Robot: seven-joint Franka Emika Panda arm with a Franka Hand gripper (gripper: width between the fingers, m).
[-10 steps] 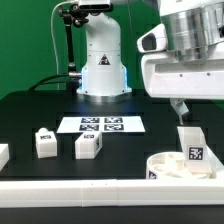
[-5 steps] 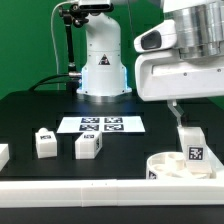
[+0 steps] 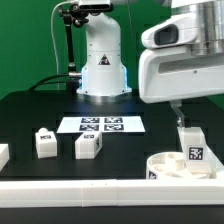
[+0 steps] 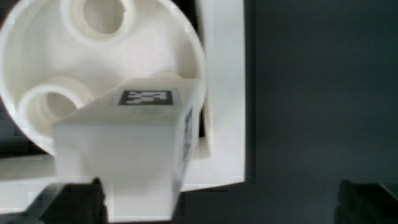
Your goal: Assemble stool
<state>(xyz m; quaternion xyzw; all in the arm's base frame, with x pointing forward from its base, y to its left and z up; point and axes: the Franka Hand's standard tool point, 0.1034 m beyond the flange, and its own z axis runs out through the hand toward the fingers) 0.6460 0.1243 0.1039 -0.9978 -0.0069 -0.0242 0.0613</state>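
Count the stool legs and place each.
3 legs: two side by side before the marker board, one upright on the round seat. More may be hidden.

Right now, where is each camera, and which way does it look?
Exterior view: off the arm, facing the robot's white base across the black table; its arm shows.
Wrist view: on the wrist, looking down at the white plastic round seat; only dark pincer tips show.
Both show that seat and the tagged white block leg on it.
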